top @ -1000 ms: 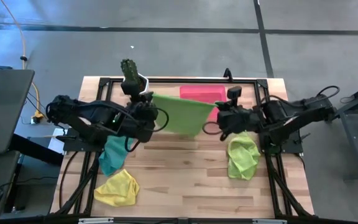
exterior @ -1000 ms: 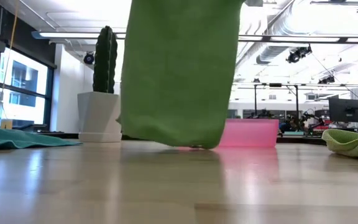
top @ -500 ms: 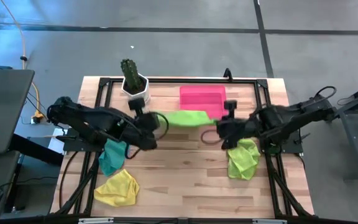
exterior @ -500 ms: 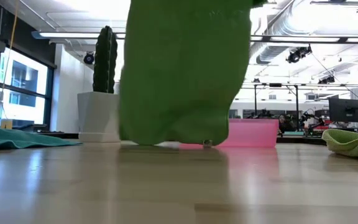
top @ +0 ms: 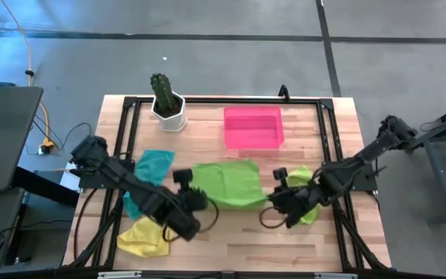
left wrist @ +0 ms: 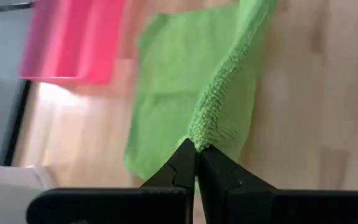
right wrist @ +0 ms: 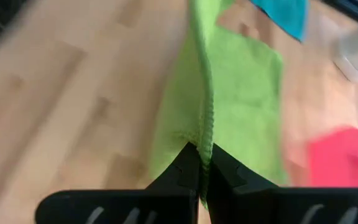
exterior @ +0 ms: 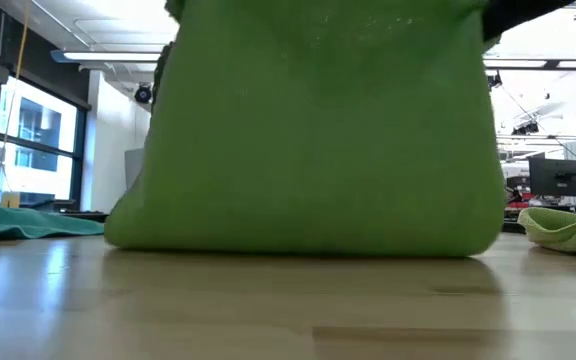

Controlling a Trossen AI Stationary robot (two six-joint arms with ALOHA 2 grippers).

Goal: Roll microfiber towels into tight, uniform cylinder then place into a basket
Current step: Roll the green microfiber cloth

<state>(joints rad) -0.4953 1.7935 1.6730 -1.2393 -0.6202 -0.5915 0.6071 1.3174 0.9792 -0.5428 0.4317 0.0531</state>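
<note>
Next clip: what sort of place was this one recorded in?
Probably a robotics lab or open workshop. A wooden worktable stands on a grey concrete floor; the low view shows exposed ceiling ducts and a monitor behind.

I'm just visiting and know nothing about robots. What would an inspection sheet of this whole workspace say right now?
Surface: wooden table, black frame around it.
Job's things: lime green towel spread mid-table, held at two corners; second lime green towel crumpled under the right arm; teal towel and yellow towel on the left side; pink basket holds nothing.
Clutter: cactus in a white pot at the back left.
Grippers: left gripper shut on lime green towel; right gripper shut on it too.
Cables: orange cable on the floor, black cables along both arms.
Surroundings: grey floor, laptop at left, office room behind.
</note>
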